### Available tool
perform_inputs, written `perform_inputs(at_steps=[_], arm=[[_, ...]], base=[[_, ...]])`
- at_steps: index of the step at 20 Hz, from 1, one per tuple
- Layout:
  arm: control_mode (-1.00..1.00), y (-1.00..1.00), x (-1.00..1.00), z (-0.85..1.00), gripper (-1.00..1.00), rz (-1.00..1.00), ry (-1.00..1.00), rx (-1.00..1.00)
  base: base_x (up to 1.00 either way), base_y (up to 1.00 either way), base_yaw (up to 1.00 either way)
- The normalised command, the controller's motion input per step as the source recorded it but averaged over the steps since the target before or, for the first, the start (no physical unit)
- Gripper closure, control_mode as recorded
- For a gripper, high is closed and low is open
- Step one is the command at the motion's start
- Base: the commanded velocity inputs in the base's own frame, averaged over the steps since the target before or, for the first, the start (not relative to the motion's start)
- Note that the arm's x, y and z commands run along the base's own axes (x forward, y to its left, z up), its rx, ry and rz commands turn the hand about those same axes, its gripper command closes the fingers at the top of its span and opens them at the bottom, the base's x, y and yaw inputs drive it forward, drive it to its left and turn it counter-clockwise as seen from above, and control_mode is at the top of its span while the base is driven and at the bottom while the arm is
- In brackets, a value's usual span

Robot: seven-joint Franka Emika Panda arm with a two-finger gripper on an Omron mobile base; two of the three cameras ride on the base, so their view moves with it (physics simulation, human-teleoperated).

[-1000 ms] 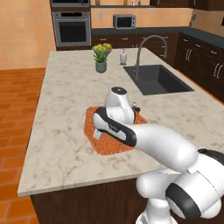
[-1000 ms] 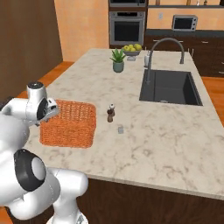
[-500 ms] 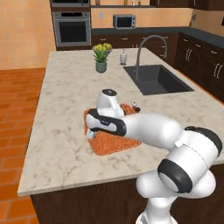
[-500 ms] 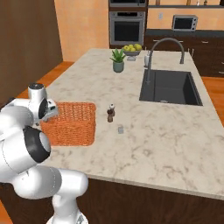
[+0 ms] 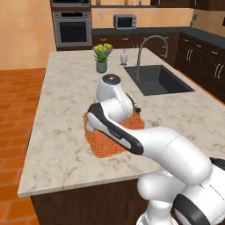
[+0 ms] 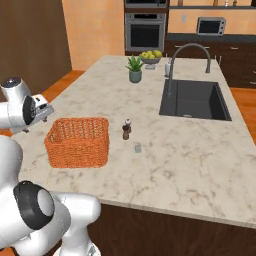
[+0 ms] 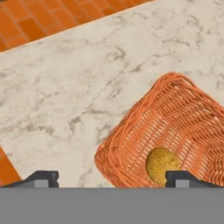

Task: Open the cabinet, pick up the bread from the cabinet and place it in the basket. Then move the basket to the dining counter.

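The orange wicker basket (image 6: 77,141) stands on the pale marble dining counter (image 6: 170,165) near its left front corner. In the hand view the yellow-brown bread (image 7: 161,162) lies inside the basket (image 7: 175,122). My gripper (image 7: 113,178) hovers over the basket's corner and rim, open, with its fingertips (image 7: 42,177) far apart and nothing between them. From the right base view the hand (image 6: 36,110) hangs just left of the basket, a little above its rim. In the left base view my arm covers most of the basket (image 5: 105,143). Dark cabinets are in view beyond the counter.
A small pepper shaker (image 6: 126,130) and a tiny grey object (image 6: 138,148) stand right of the basket. Farther back are a potted plant (image 6: 135,69), a fruit bowl (image 6: 151,55), the sink (image 6: 195,99) and the arched faucet (image 6: 186,56). Orange tiled floor (image 7: 26,22) lies beyond the counter's edge.
The fingers have spread wide apart and the hand has drawn slightly up and away to the left. The basket stays where it was on the counter.
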Motion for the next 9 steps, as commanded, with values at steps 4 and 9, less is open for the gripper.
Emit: perform_inputs(at_steps=[4, 9], arm=[[-1.0, 0.69, -1.0, 0.87, -1.0, 0.0, -0.23, -0.08], [-1.0, 0.75, -1.0, 0.53, -1.0, 0.0, -0.19, -0.04]], base=[[0.0, 0.0, 0.0], [0.0, 0.0, 0.0]])
